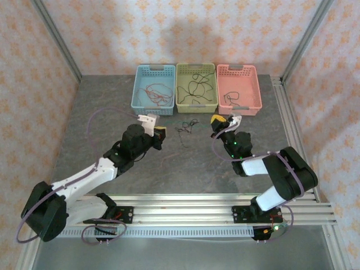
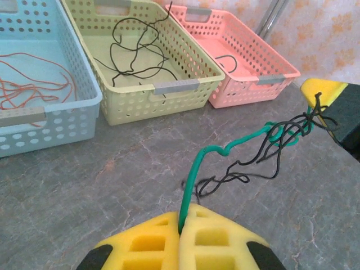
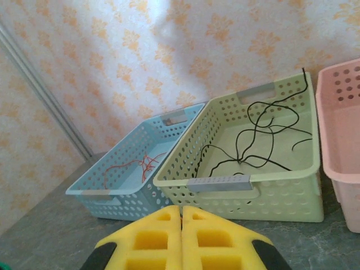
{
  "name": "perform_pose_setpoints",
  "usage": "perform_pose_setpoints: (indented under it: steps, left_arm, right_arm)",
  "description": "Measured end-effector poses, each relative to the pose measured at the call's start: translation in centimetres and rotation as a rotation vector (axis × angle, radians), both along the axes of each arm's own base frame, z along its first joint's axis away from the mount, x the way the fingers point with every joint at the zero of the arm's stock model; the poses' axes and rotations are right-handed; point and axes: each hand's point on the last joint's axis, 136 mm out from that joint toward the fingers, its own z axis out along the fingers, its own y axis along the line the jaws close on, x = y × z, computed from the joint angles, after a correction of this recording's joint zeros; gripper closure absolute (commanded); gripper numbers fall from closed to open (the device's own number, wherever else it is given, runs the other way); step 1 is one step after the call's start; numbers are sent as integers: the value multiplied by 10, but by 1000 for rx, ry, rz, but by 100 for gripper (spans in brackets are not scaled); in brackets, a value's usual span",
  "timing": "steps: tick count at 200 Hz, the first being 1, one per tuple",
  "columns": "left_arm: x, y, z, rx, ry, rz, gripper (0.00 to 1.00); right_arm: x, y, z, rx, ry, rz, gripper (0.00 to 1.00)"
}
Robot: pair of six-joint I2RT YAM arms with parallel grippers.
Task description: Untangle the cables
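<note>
Left gripper (image 2: 181, 225), closed, clamps the green cable (image 2: 194, 174); right gripper (image 3: 181, 214), closed, appears to pinch the tangle (image 2: 284, 135) at its other end, tensioning it above the counter (image 2: 112, 169) for separation.

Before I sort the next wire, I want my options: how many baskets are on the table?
3, in a row along the far edge: blue basket on the left with red wires, green basket in the middle with black wires, pink basket on the right.
</note>
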Motion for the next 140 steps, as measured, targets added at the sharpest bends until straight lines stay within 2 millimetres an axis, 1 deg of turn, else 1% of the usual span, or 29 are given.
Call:
perform_pose_setpoints:
  steps: [24, 44, 67, 90, 97, 111, 118, 130, 140]
  left_arm:
    - [-4, 10, 16, -17, -39, 36, 100]
    - [-8, 17, 25, -23, -53, 56, 100]
    - [-12, 21, 26, -18, -50, 66, 100]
    - [-11, 27, 22, -8, -35, 82, 100]
    - [-9, 35, 21, 5, -33, 116, 100]
    - [-4, 57, 21, 20, -37, 206, 100]
    - [-2, 65, 23, 21, -42, 237, 100]
    - [-1, 71, 25, 23, -46, 263, 100]
    - [-1, 74, 24, 25, -45, 274, 100]
  right_arm:
    - [1, -8, 0, -2, 12, -46, 100]
    - [2, -14, 2, -3, 17, -81, 100]
    - [2, -17, 4, -4, 20, -94, 100]
    - [2, -18, -1, -12, 36, -103, 100]
    - [4, -26, -4, -20, 46, -145, 100]
    - [10, -53, -16, -39, 84, -264, 100]
    - [10, -62, -21, -48, 100, -303, 100]
    - [10, -69, -27, -62, 121, -342, 100]
    - [10, -72, -30, -68, 131, -357, 100]
